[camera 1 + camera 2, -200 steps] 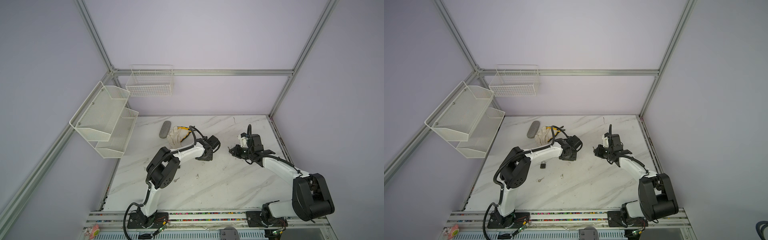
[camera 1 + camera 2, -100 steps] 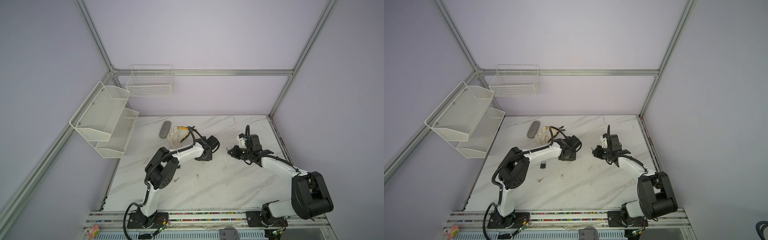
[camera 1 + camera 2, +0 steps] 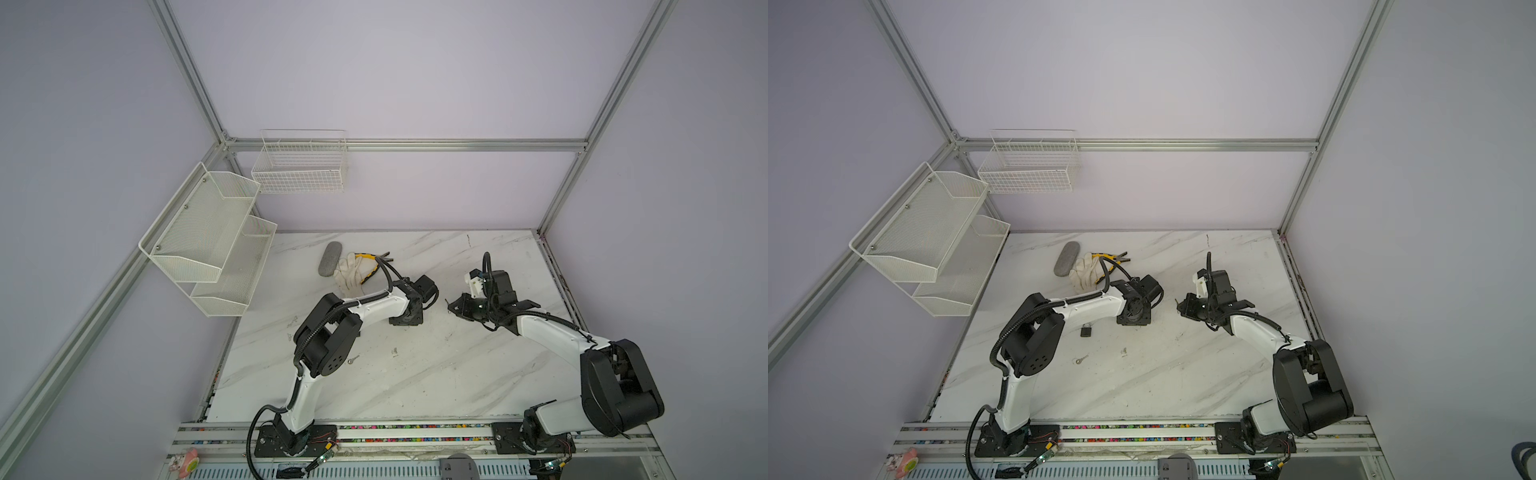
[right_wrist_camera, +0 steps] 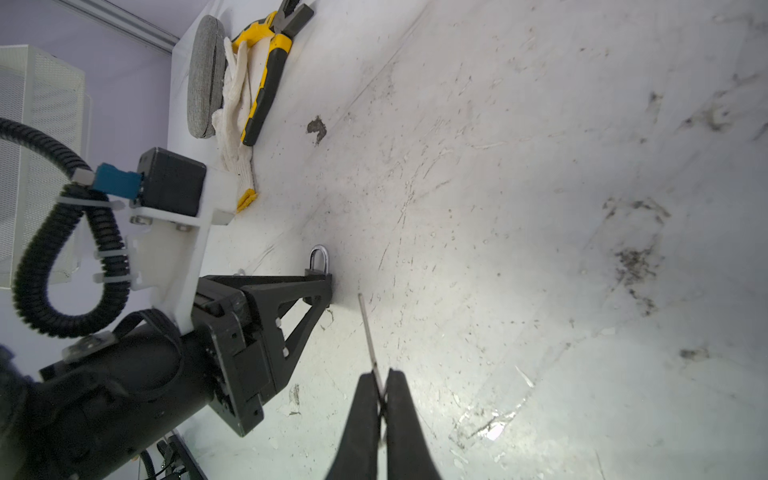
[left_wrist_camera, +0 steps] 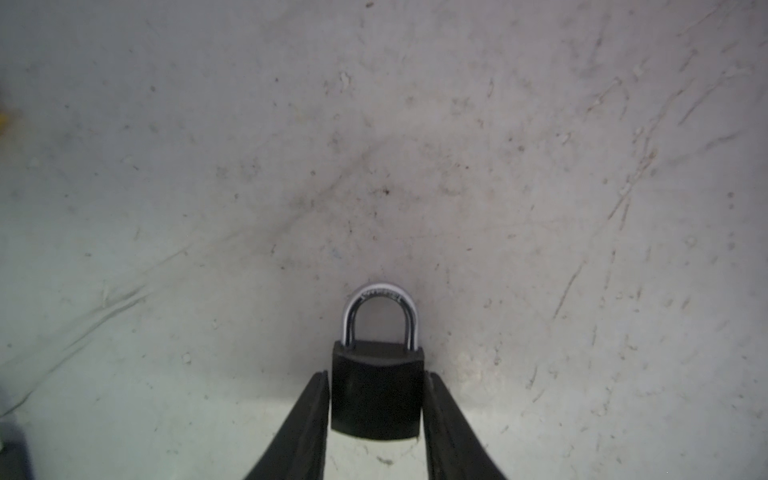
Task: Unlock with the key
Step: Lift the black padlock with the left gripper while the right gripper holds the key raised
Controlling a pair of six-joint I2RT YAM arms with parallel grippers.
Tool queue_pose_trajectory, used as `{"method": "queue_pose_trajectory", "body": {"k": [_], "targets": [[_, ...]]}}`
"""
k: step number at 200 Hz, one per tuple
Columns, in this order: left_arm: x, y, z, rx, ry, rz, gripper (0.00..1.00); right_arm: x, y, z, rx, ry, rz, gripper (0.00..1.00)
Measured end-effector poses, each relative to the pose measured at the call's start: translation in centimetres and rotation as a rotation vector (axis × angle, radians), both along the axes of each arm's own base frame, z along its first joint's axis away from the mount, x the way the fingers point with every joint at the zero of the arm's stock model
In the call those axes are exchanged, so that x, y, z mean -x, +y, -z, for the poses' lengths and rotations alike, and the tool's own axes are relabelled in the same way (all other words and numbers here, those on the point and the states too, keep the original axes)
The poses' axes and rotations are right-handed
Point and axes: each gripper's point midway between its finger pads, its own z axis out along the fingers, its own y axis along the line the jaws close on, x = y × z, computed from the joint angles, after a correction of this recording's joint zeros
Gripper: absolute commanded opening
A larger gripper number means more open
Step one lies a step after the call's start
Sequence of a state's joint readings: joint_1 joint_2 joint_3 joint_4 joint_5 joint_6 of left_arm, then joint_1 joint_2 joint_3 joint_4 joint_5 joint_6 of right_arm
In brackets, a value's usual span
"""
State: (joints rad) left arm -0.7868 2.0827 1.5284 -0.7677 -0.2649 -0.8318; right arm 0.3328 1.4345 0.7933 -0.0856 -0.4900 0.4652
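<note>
Edging left, the right gripper [image 4: 381, 380], clamped on the key [image 4: 368, 332], nears the padlock [image 5: 376, 409] between the left gripper's loosened fingers; insertion looks close.

Left arm [image 3: 376, 311], right arm [image 3: 548, 336]: white link shells, black joint housings, black base plates [image 3: 291, 441] on rail [image 3: 415, 434]. Large joint housing [image 3: 328, 353] with ring of small holes.
Black corrugated cable conduit [image 4: 29, 270], white zip-ties, blue connector [image 4: 118, 183].
White printed wrist bracket [image 4: 178, 257], black box camera [image 4: 172, 180], visible screws.
Left pincer [image 4: 326, 291], right pincer [image 4: 382, 380]: matte black triangular tapered fingers.
Small green circuit board [image 3: 325, 456], red wires at base.
</note>
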Motion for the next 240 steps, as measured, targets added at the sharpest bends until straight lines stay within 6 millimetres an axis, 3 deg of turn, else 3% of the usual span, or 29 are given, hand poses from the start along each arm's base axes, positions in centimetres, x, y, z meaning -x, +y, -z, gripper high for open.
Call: {"method": "queue_pose_trajectory", "body": {"k": [40, 122, 240], "targets": [[0.3, 0.3, 0.4, -0.003, 0.010, -0.013, 0.48, 0.2, 0.6, -0.1, -0.013, 0.006, -0.003, 0.00], [0.4, 0.2, 0.5, 0.001, 0.015, -0.014, 0.43, 1.1, 1.0, 0.7, -0.064, 0.046, 0.001, 0.00], [0.0, 0.1, 0.6, 0.001, 0.023, -0.004, 0.43, 1.1, 1.2, 0.6, -0.074, 0.039, -0.005, 0.00]]}}
